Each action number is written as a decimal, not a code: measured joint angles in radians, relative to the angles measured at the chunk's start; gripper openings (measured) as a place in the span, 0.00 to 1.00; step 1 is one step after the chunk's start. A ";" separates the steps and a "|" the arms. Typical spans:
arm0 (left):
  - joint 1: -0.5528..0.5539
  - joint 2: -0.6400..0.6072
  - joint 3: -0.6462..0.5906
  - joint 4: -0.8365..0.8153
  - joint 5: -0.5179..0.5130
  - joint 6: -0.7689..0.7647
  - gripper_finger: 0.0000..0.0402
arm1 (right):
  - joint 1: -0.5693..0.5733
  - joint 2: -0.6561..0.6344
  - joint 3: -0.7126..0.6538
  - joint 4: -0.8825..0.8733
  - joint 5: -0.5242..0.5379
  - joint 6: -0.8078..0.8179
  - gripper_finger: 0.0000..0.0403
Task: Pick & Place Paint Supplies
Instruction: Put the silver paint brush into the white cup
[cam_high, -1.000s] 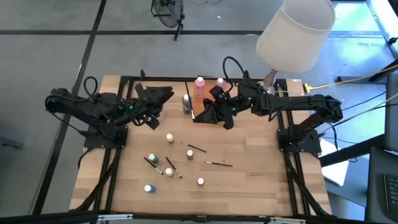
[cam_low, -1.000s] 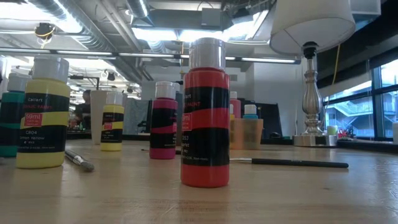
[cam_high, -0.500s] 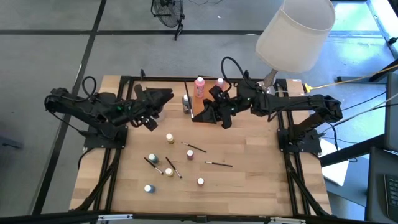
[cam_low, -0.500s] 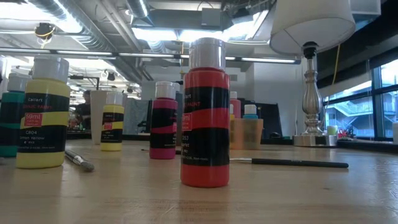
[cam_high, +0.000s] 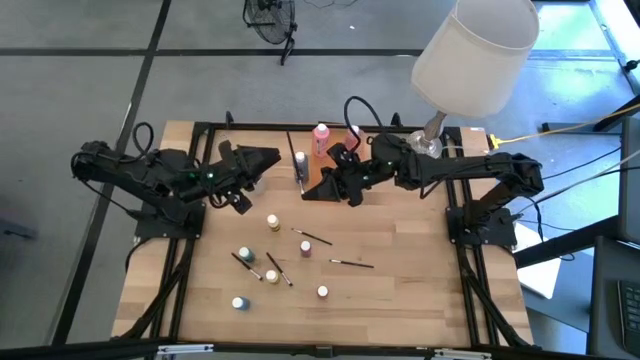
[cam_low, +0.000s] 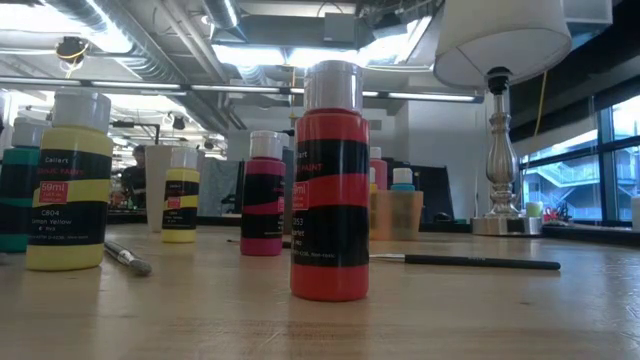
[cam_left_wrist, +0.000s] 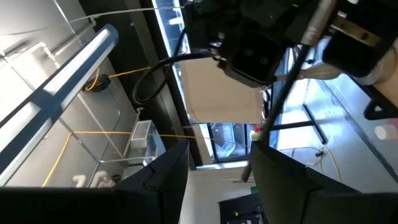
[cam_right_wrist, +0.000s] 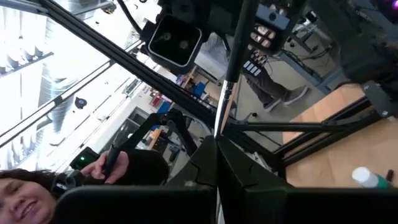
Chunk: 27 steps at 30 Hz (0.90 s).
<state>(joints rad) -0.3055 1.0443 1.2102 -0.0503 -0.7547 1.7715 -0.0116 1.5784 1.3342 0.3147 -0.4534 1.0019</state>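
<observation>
My right gripper (cam_high: 314, 188) hovers over the table's far middle, shut on a thin dark brush (cam_right_wrist: 231, 62). The brush reaches out toward my left gripper (cam_high: 268, 160), which is open. In the left wrist view the brush's free end (cam_left_wrist: 254, 158) lies between my left gripper's (cam_left_wrist: 217, 158) two fingers, close to one of them; I cannot tell whether it touches. Several small bottles (cam_high: 273, 222) stand on the wooden table with loose brushes (cam_high: 352, 263) lying among them. A pink bottle (cam_high: 321, 138) stands at the far edge. My right gripper pinches the brush by its metal-collared end (cam_right_wrist: 219, 121) between its two shut fingers. The fingers point level toward the table's left and lie across the brush. The dark handle runs up and off to the side from the fingertips, and the brush is lifted clear of the table.
A big white-shaded lamp (cam_high: 475, 50) stands at the far right corner, its metal base (cam_low: 500, 215) behind my right arm. The low view shows a red bottle (cam_low: 330, 180), a yellow one (cam_low: 68, 185) and a brush (cam_low: 465, 262) up close. A person (cam_right_wrist: 25, 186) is beyond the table.
My right gripper has moved a little toward the table's left, nearer my left gripper, and has rolled slightly, carrying the brush with it. The bottles and brushes on the table have stayed put.
</observation>
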 joint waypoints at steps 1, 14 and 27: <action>0.001 0.000 0.000 -0.010 0.000 -0.003 0.42 | 0.000 0.000 0.000 0.003 0.000 0.004 0.00; 0.001 0.011 0.001 -0.094 0.041 -0.002 0.42 | 0.001 -0.002 0.000 0.042 -0.006 0.031 0.00; 0.031 0.034 0.002 -0.074 0.047 0.033 0.42 | 0.006 -0.002 0.000 0.018 0.005 0.031 0.00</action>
<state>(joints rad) -0.2746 1.0780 1.2121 -0.1242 -0.7080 1.8042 -0.0061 1.5764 1.3346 0.3325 -0.4481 1.0328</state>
